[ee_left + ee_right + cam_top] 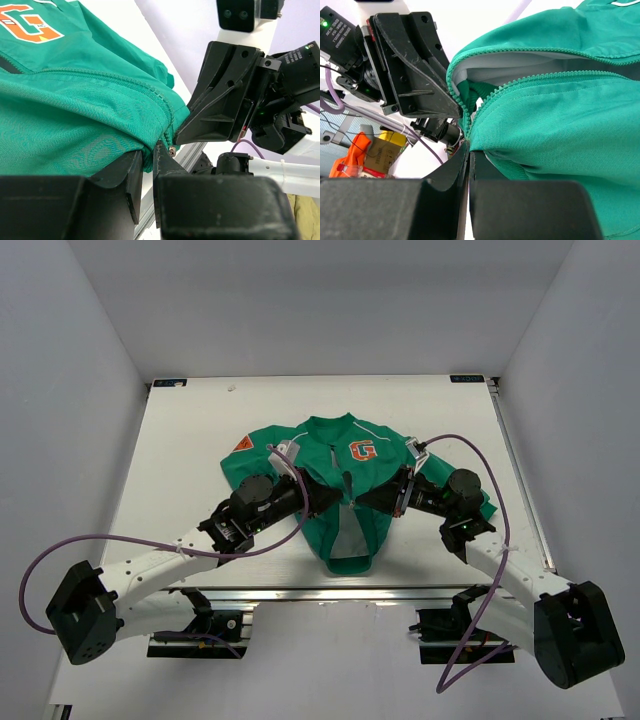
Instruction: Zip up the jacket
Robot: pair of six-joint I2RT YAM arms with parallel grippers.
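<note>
The green jacket (345, 472) lies front up on the white table (180, 470), collar to the far side. It has an orange "G" patch (362, 451) and an orange triangle sleeve patch (241, 445). Its lower front gapes, showing grey lining (350, 536). My left gripper (335, 498) and right gripper (366, 497) meet tip to tip at the zip. In the left wrist view the left gripper (149, 156) is shut on the green fabric (75, 115) by the bottom of the zip teeth (150, 87). In the right wrist view the right gripper (469, 150) is shut on the other front edge (545, 125).
A metal rail (330, 592) runs along the table's near edge under the jacket hem. Purple cables (60, 550) loop beside both arms. Grey walls close in the left, right and far sides. Yellow and orange items (375, 150) lie beyond the table edge.
</note>
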